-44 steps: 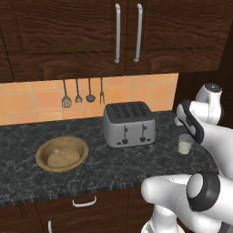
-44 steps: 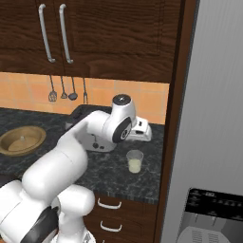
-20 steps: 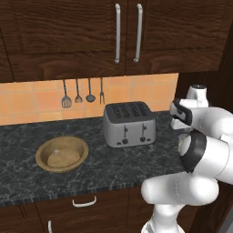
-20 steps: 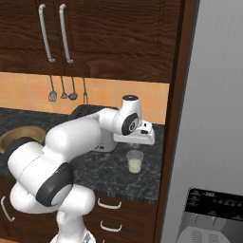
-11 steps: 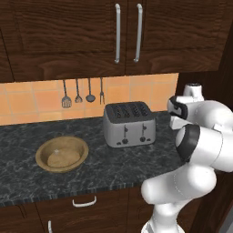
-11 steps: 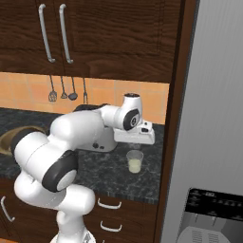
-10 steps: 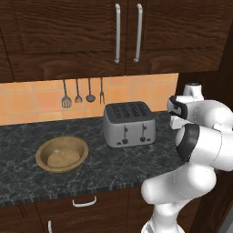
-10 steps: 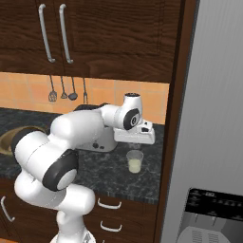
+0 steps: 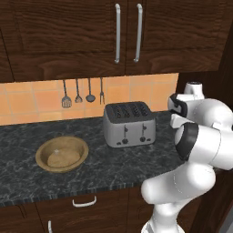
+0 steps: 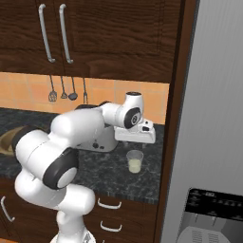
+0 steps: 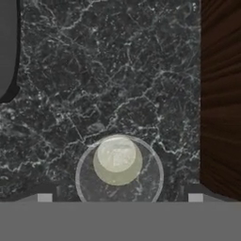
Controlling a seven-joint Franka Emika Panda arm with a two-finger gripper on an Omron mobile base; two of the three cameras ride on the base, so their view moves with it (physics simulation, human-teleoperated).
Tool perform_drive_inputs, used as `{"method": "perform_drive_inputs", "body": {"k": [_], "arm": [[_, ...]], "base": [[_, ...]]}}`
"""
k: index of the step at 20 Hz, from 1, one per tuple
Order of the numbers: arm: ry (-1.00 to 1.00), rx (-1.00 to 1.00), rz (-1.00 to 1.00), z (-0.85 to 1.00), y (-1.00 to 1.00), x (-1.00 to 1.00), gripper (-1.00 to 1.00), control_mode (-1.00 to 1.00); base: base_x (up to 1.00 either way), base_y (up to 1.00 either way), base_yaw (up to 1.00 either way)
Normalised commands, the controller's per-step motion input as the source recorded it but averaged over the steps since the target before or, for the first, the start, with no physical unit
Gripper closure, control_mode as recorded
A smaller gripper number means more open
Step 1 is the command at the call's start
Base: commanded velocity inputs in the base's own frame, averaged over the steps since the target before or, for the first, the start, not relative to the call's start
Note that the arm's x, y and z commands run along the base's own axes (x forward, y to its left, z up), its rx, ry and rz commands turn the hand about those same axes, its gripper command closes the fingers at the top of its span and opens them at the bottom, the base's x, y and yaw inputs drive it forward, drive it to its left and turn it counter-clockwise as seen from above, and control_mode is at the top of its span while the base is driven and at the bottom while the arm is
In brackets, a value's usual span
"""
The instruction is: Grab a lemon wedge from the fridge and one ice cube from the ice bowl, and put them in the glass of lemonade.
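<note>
- The white arm's two-finger gripper [image 10: 136, 141] is hanging directly above the small clear tumbler of pale yellowish drink [image 10: 135, 162], its jaws standing wide apart and gripping nothing.
- That glass is sitting on the black speckled stone worktop [image 10: 99, 173], near the dark wooden side panel [image 11: 221, 94]; from the hand camera a pale lump [image 11: 116, 153] is floating in the drink.
- The wide shallow light-brown wooden bowl [image 9: 62, 153] is resting on the worktop, well left of the silver four-slot toaster [image 9: 129, 124].
- The tall grey fridge [image 10: 209, 118] is standing at the right.
</note>
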Motion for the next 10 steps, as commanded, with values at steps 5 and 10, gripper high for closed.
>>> {"method": "perform_drive_inputs", "body": {"k": [5,10], "arm": [[-0.09,0.06,0.03,0.12,0.0,-0.43,-1.0,-1.0],[-0.04,0.01,0.05,0.14,0.1,-0.45,-1.0,-1.0]], "base": [[0.0,0.0,0.0],[0.0,0.0,0.0]]}}
